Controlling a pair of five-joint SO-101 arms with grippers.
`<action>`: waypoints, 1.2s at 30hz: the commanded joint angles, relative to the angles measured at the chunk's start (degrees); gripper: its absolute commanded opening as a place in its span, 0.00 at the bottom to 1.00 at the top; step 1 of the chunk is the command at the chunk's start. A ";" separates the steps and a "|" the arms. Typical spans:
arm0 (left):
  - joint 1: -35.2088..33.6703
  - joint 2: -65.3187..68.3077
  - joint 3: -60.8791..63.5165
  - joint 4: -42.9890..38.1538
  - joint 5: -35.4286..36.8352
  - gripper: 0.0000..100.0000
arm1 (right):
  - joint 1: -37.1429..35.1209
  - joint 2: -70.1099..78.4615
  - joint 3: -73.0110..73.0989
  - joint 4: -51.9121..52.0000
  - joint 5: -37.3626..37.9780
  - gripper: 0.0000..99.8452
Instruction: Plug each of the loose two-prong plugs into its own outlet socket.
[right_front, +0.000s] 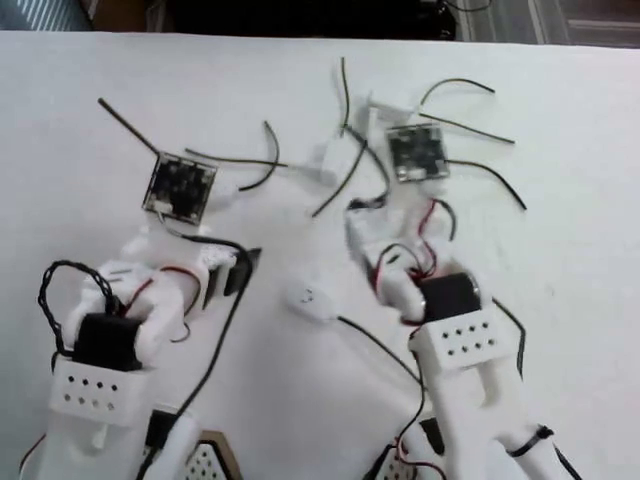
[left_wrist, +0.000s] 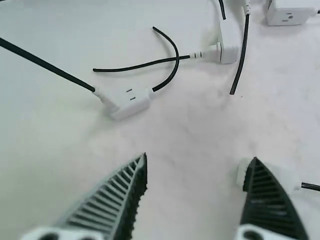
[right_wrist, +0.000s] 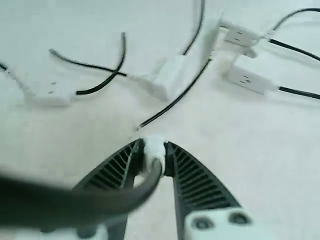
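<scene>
Your desk (right_front: 585, 250) is a plain white surface, evenly lit, running out ahead of both grippers and to either side of them. Well past the left gripper (left_wrist: 198, 159) and the right gripper (right_wrist: 154, 147), beyond the desk's far edge, you see a dark strip (right_front: 300, 15). A blue-grey patch (right_front: 40, 12) lies at its left-gripper end and pale grey panels (right_front: 590, 20) at the other. Shadows on the desk are soft.

This was a robotics lab or workshop bench: on a white table (right_front: 580, 250) stood one plastic robot arm (right_front: 105, 350) beside another (right_front: 460, 345), bare red wiring (right_front: 428, 215) exposed, with short cut cords (right_front: 470, 128) and loose sockets (right_wrist: 247, 80) scattered around.
</scene>
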 joint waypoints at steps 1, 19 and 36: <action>-0.75 -0.57 -0.53 1.76 -0.35 0.32 | 4.44 -1.36 2.90 -7.69 -1.14 0.02; 10.86 23.69 -9.41 2.73 -0.88 0.31 | 17.01 -1.36 6.51 -16.48 -8.26 0.02; 17.89 60.79 -32.35 2.64 -48.44 0.31 | 19.91 -1.36 6.51 -16.75 -10.46 0.02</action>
